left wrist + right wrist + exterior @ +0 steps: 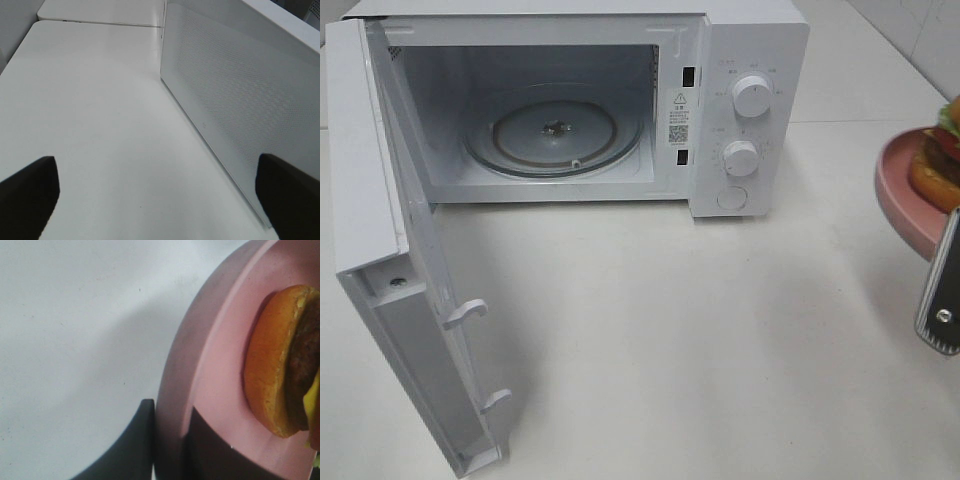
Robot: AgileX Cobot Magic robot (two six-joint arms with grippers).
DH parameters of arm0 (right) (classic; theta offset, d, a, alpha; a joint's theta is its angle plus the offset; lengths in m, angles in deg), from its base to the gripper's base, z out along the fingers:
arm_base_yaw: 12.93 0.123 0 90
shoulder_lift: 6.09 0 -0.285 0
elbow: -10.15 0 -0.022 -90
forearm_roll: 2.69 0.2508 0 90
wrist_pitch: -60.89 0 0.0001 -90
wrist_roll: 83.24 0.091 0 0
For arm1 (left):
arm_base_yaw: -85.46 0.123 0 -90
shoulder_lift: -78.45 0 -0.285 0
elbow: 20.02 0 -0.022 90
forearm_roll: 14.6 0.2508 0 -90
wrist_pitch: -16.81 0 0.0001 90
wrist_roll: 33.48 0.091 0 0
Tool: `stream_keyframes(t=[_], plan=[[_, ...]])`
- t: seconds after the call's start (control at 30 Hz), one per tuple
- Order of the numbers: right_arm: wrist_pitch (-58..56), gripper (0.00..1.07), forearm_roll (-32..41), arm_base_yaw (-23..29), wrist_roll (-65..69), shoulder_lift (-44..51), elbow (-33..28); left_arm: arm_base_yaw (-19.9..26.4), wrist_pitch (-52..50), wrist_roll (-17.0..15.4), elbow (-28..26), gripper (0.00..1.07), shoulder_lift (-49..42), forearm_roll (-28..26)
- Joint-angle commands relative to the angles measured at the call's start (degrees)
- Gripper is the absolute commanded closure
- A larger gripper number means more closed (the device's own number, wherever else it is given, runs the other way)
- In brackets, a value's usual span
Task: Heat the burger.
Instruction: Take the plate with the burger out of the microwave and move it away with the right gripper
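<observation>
Right tool (pixel 167 450) pinches pink plate (pixel 210 370) rim; left tool (pixel 160 200) wide open, empty. Burger (pixel 942 155) at 3 o'clock: tall, soft, topple-prone; carry by plate, level.

A warning triangle sign (pixel 680 99) stands on a small label (pixel 679 115) on the microwave's (pixel 750 60) front frame, just inside the open door, above a square code (pixel 678 133). Its print is too small to read, as are the faint markings (pixel 730 66) around the two dials.
</observation>
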Motion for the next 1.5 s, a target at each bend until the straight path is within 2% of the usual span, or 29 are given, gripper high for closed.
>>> stream_keyframes(t=[0.03, 0.27, 0.47, 0.73, 0.87, 1.13, 1.5], plan=[[-7.2, 1.07, -3.9, 0.2, 7.7, 1.0, 0.4, 0.2, -0.6, 0.1, 0.1, 0.07, -1.1, -0.1], [-14.5, 1.07, -3.8, 0.2, 16.6, 0.9, 0.4, 0.2, -0.6, 0.1, 0.1, 0.07, -1.1, -0.1], [-15.4, 1.07, -3.8, 0.2, 24.3, -2.5, 0.6, 0.2, -0.6, 0.1, 0.1, 0.07, -1.1, -0.1], [-15.0, 1.05, -4.3, 0.2, 31.5, -12.3, 3.8, 0.2, -0.6, 0.1, 0.1, 0.07, -1.1, -0.1], [-14.8, 1.04, -4.7, 0.2, 42.1, -19.0, 5.4, 0.2, -0.6, 0.1, 0.1, 0.07, -1.1, -0.1], [-14.8, 1.03, -4.5, 0.2, 53.8, -31.0, 8.9, 0.2, -0.6, 0.1, 0.1, 0.07, -1.1, -0.1], [-7.6, 1.01, -5.7, -0.6, 59.8, -42.9, 10.6, 0.2, -0.6, 0.1, 0.1, 0.07, -1.1, -0.1]])
